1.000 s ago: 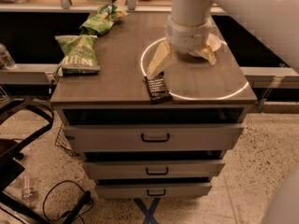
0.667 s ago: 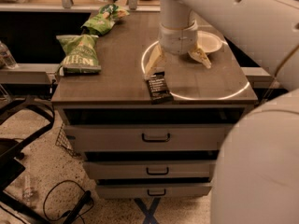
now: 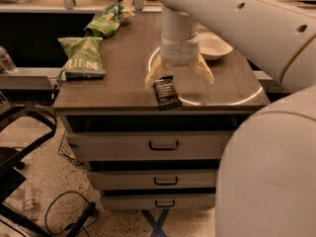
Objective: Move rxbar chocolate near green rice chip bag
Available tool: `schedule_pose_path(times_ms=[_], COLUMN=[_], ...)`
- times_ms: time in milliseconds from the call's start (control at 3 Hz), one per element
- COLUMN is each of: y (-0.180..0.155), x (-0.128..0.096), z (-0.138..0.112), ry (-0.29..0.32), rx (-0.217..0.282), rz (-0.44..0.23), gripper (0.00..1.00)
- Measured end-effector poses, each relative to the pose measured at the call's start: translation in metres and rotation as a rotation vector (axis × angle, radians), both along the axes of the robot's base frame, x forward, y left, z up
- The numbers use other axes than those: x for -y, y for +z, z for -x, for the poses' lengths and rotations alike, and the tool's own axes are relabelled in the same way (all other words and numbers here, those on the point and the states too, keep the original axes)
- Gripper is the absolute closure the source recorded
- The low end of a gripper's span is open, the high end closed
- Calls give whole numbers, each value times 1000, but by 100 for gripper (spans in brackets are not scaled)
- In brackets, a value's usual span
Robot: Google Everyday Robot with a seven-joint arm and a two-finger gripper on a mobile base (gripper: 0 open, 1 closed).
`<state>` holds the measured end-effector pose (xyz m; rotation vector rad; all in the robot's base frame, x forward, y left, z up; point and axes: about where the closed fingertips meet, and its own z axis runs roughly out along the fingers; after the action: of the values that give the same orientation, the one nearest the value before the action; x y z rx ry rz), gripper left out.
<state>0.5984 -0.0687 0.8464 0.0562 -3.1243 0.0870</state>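
The rxbar chocolate [image 3: 167, 93], a small dark bar with pale lettering, lies flat near the front edge of the brown cabinet top [image 3: 123, 80]. My gripper [image 3: 178, 75] hangs open just behind and above it, its two pale fingers [image 3: 153, 71] spread wide, the left one close to the bar's far end. The green rice chip bag [image 3: 107, 20], light green and glossy, lies at the far left corner of the top, well away from the bar.
A broader light green bag with big dark lettering [image 3: 82, 57] lies at the left edge. A white bowl [image 3: 213, 45] sits at the right behind my arm. Three drawers [image 3: 163, 145] are below. A black chair base [image 3: 19, 147] stands on the floor at left.
My arm has swung left and toward the front, bringing the open gripper from over the bowl area to just behind the rxbar. The bar and bags have not moved.
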Motion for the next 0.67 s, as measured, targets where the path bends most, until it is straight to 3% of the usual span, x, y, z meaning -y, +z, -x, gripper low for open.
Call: schedule_pose_path(times_ms=[333, 667], y=[-2, -13], x=[-10, -22], z=[3, -3], ry=[-8, 41], rx=[10, 49], rz=[-25, -44], gripper=[0, 0])
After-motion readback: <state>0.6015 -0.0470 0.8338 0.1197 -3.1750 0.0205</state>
